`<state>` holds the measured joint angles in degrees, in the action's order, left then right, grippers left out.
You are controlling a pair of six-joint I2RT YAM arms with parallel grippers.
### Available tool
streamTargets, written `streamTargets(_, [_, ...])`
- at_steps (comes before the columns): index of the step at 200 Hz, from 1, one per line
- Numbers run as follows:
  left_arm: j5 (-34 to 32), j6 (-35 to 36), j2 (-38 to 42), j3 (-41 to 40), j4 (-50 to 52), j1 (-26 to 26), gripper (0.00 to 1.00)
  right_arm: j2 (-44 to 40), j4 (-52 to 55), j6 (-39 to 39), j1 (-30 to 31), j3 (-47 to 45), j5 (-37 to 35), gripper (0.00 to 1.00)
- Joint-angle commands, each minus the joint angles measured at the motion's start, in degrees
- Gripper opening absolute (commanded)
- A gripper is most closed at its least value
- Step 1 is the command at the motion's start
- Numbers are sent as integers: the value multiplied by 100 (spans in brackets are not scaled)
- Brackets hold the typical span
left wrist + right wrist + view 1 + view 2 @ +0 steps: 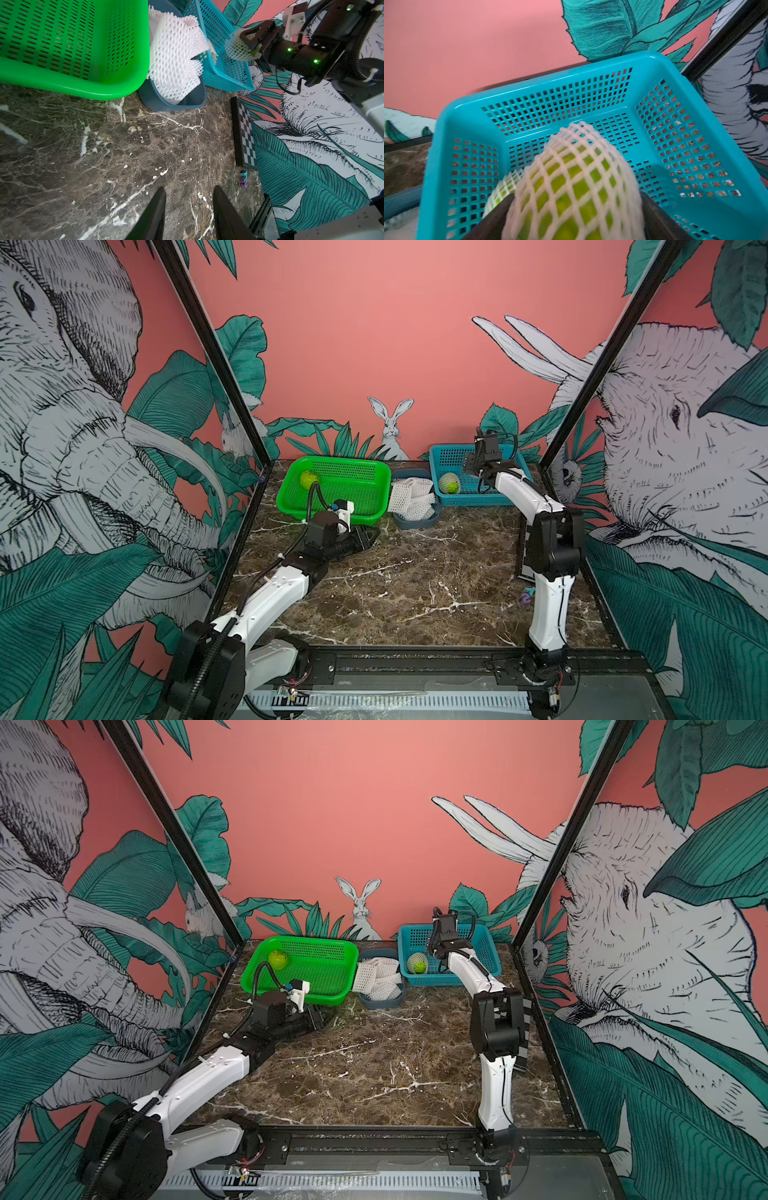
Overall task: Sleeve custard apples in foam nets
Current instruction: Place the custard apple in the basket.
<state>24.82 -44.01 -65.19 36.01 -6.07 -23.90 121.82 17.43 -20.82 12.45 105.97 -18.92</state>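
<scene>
One bare lime-green custard apple lies in the far left corner of the green basket. Loose white foam nets fill the grey-blue tub. My right gripper hangs over the blue basket, shut on a custard apple wrapped in a foam net. To the left of it in that basket lies another netted custard apple. My left gripper hovers low over the marble table, in front of the green basket, open and empty.
The three containers stand in a row along the back wall. A checkered board leans at the right wall. A small purple and teal object lies on the table by the right arm's base. Bare marble spans the middle.
</scene>
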Motion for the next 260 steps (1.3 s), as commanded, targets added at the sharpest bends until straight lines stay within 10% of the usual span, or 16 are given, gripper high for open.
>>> streamTargets(1, [-81,-79,6,-116,-119,-8,40,386,-159,231,-59,490,-630,84])
streamTargets(91, [-204,-47,-44,-50,62,-36,40,1709,544,148,-161,1739,-182,84])
streamTargets(260, [-249,-24,-29,-150,-20,-80,40,1472,1085,94,-155,1561,258,99])
